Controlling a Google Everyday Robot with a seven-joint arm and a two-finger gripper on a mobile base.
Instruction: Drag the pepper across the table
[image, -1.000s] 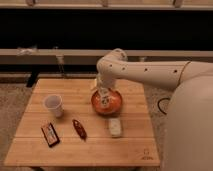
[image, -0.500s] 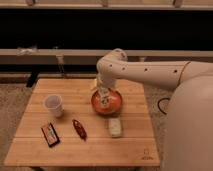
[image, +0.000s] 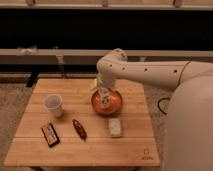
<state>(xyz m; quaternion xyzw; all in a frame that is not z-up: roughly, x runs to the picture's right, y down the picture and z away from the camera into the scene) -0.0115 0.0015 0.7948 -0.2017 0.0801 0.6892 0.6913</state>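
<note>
Clearly, the spread-fingered gripper (image: 104, 100), hanging over the round orange bowl (image: 118, 101) mid-table, needed to drop beside the slim glossy dark-red pepper (image: 79, 128) near the light-wood plank table's (image: 100, 150) front edge, pressing lightly.

Setting: robot test lab. Evidence: white robot arm (image: 150, 72), its gripper (image: 103, 96) above a bowl (image: 116, 106) on a wood table (image: 100, 150); carpet floor (image: 12, 100), dark wall (image: 75, 30) with pale rails (image: 60, 52) behind

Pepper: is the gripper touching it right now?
No, the gripper hangs over the orange bowl, while the pepper lies apart on the table near the dark packet.
</note>
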